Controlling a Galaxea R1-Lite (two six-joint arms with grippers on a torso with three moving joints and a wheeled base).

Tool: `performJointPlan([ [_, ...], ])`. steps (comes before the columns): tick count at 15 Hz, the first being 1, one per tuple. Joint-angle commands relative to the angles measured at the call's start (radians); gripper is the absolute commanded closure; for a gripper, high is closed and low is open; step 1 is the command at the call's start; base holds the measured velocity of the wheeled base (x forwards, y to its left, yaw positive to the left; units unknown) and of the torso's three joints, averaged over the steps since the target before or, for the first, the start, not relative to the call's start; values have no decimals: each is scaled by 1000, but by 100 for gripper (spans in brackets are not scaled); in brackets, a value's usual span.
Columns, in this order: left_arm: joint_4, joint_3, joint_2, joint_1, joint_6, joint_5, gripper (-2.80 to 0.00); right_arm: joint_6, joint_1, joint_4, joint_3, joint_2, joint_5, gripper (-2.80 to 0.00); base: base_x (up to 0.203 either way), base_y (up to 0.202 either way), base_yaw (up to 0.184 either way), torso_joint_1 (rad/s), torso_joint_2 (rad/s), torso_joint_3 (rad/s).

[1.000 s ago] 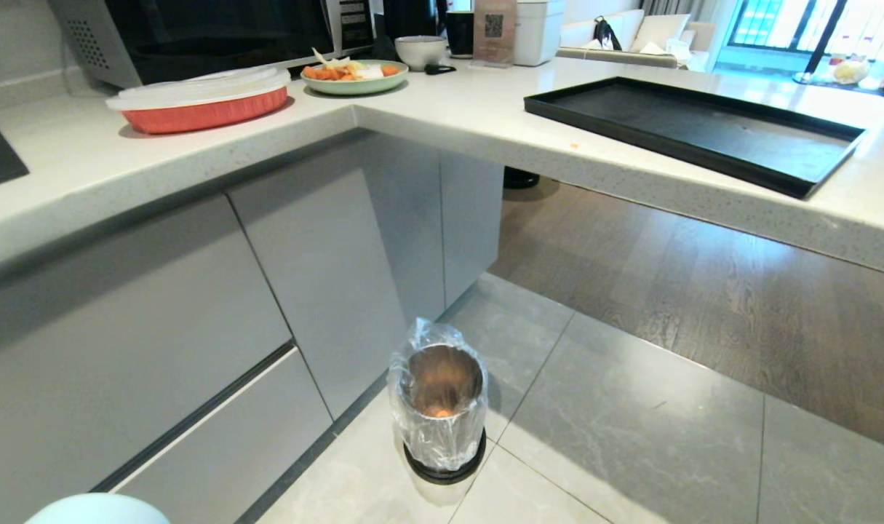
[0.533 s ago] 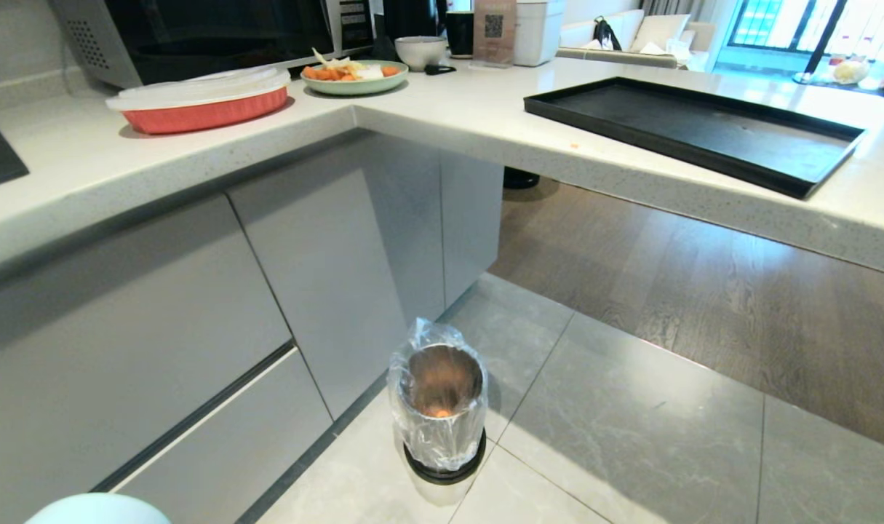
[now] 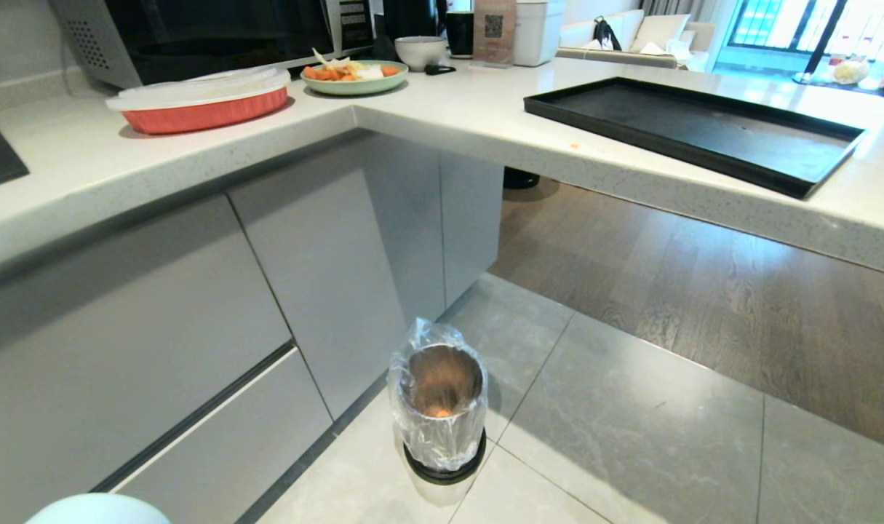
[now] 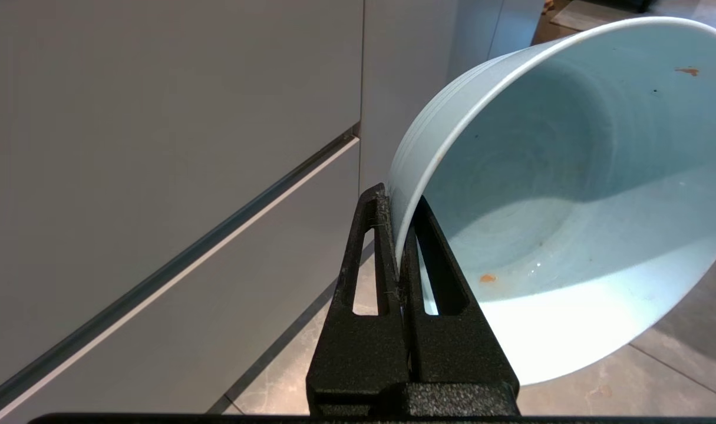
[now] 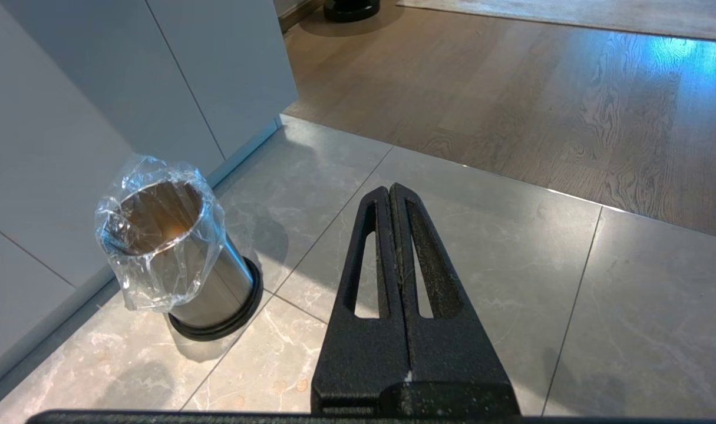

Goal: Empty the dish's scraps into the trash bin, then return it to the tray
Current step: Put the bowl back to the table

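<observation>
While clamped on the dish [image 4: 570, 194] rim, left hand [image 4: 400, 224] — right hand [image 5: 393, 200] closed, empty

Red dish [image 3: 203, 108], green plate [image 3: 354, 76], countertop [image 3: 442, 116].

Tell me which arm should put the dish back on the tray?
Left. Its gripper already clamps the emptied dish by the rim; the right gripper is shut on nothing. The tray lies bare.

Bright daylight is admitted through the far-right window [image 3: 776, 25], a bluish glare is thrown on the dark wooden floor [image 3: 711, 291], a soft shadow is cast beside the small shiny steel liner-wrapped bin [image 3: 438, 411], and straight counter edges are bowed near the picture borders.
</observation>
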Motion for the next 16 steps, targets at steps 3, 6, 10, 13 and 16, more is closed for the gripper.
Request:
performJointPlan([
  [3,-1,0,1,0,0,0,0,1,0,0,0,0,-1,0,0,0,0,0,0,0],
  [6,-1,0,1,0,0,0,0,1,0,1,0,0,-1,0,0,0,0,0,0,0],
  [10,-1,0,1,0,0,0,0,1,0,0,0,0,-1,0,0,0,0,0,0,0],
  [13,-1,0,1,0,0,0,0,1,0,0,0,0,-1,0,0,0,0,0,0,0],
  [16,-1,0,1,0,0,0,0,1,0,1,0,0,-1,0,0,0,0,0,0,0],
])
